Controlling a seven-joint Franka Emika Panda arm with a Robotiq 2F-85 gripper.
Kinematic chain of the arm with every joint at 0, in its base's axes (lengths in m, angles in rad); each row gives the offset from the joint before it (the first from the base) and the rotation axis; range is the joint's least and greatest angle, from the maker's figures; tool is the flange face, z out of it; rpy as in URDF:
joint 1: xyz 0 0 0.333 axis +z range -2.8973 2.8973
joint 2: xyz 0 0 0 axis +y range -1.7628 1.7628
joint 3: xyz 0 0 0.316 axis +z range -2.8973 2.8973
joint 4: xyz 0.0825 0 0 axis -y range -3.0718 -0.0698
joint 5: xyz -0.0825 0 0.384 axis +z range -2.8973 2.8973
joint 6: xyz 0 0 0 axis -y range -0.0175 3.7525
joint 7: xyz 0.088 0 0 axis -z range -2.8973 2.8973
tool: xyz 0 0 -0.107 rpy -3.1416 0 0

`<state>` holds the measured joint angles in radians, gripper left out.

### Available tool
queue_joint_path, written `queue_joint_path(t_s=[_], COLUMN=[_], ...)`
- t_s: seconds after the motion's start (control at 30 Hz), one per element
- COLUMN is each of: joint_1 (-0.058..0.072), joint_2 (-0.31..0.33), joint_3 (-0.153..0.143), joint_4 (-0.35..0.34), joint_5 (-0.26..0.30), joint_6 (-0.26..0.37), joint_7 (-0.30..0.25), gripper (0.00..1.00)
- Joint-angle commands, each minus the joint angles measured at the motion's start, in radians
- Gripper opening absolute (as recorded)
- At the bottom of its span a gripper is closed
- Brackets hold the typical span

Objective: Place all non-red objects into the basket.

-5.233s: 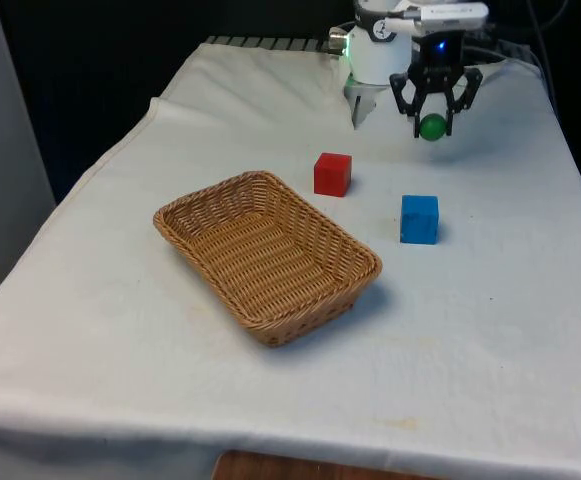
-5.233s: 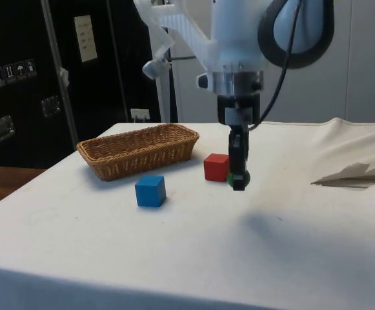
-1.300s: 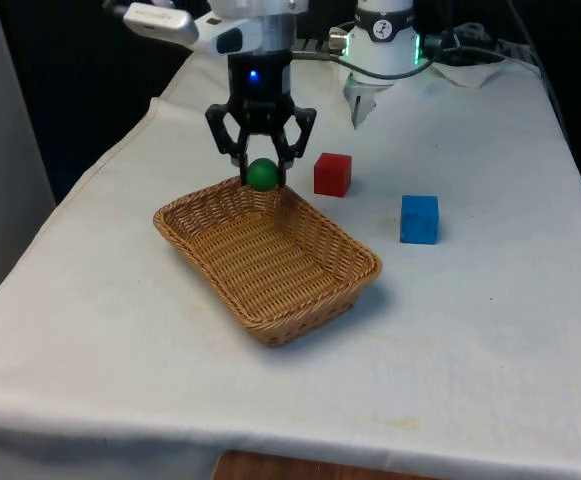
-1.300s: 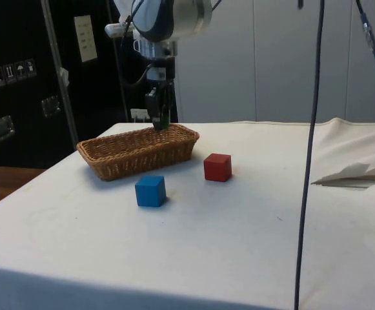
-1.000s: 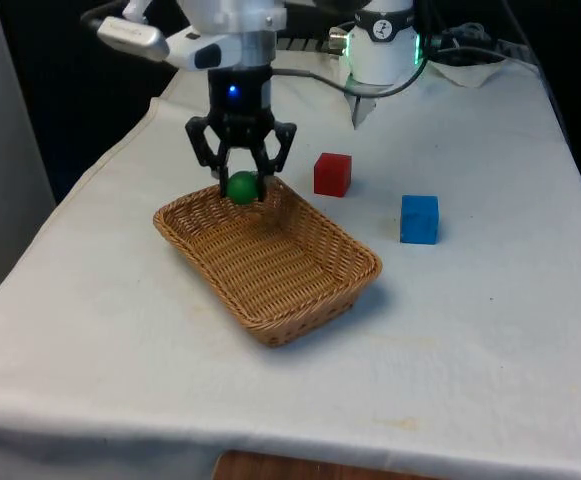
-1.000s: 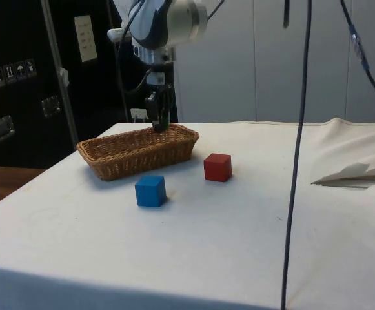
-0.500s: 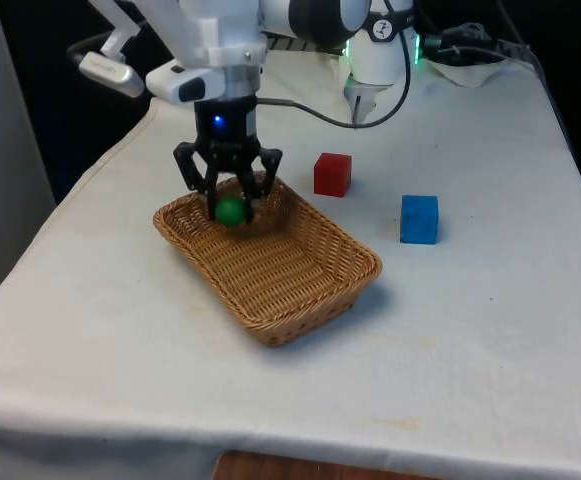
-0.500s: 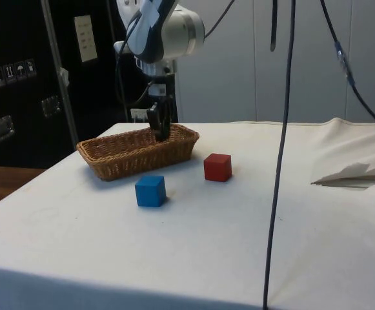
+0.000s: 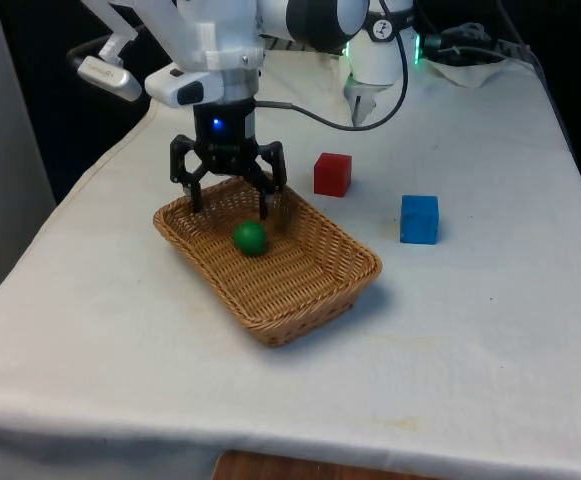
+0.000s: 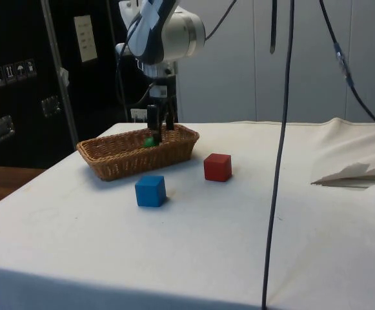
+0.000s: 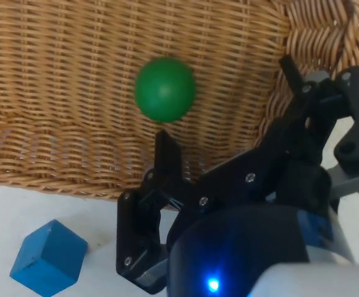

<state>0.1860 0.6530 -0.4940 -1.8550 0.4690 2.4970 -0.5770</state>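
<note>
The green ball [image 9: 250, 237] is small, round, plain and matt, with no markings. It sits inside the wicker basket [image 9: 315, 295], left of centre in the front view, toward the basket's far end, and is free of the gripper. In the wrist view the ball [image 11: 165, 89] lies on the woven floor [image 11: 55, 74], apart from both fingers. In the side view it shows as a green spot [image 10: 148, 141] just above the basket's rim [image 10: 119, 150].

The black gripper [image 9: 229, 198] hangs just above the ball with its fingers spread wide, holding nothing.

The basket is an oblong tan weave set slantwise on the white cloth [image 9: 470, 350]. A red cube [image 9: 332, 174] stands just past its far right corner in the front view. A blue cube [image 9: 419, 219] stands further right, well apart from the basket.
</note>
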Motion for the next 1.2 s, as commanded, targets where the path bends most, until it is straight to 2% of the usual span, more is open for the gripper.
queue_joint_path(t_s=[0.0,0.03,0.07,0.1,0.23,0.3,0.33,0.37,0.5,0.6,0.63,0.67,0.93,0.97,1.0,1.17], joint_1=[-0.009,0.000,-0.009,-0.009,0.007,0.011,0.005,0.014,0.023,0.026,0.016,0.027,0.037,0.026,0.039,0.053], joint_2=[0.003,0.000,0.003,0.004,-0.027,-0.039,-0.031,-0.045,-0.080,-0.099,-0.090,-0.106,-0.167,-0.159,-0.173,-0.216], joint_3=[0.008,0.000,0.008,0.009,-0.011,-0.015,-0.008,-0.017,-0.024,-0.025,-0.015,-0.026,-0.027,-0.017,-0.027,-0.024], joint_4=[0.007,0.000,0.007,0.007,0.006,0.004,0.011,0.004,0.004,0.005,0.008,0.005,0.002,0.007,0.001,-0.008], joint_5=[0.009,0.000,0.009,0.009,-0.009,-0.014,-0.005,-0.017,-0.031,-0.040,-0.026,-0.043,-0.066,-0.051,-0.069,-0.097], joint_6=[0.000,0.000,0.000,0.000,-0.024,-0.033,-0.027,-0.039,-0.069,-0.085,-0.075,-0.092,-0.141,-0.136,-0.147,-0.183], joint_7=[-0.010,0.000,-0.010,-0.011,0.001,0.003,-0.001,0.005,0.011,0.015,0.004,0.016,0.031,0.017,0.034,0.061], gripper=[1.00,1.00,1.00,1.00,1.00,1.00,1.00,1.00,1.00,1.00,1.00,1.00,1.00,1.00,1.00,1.00])
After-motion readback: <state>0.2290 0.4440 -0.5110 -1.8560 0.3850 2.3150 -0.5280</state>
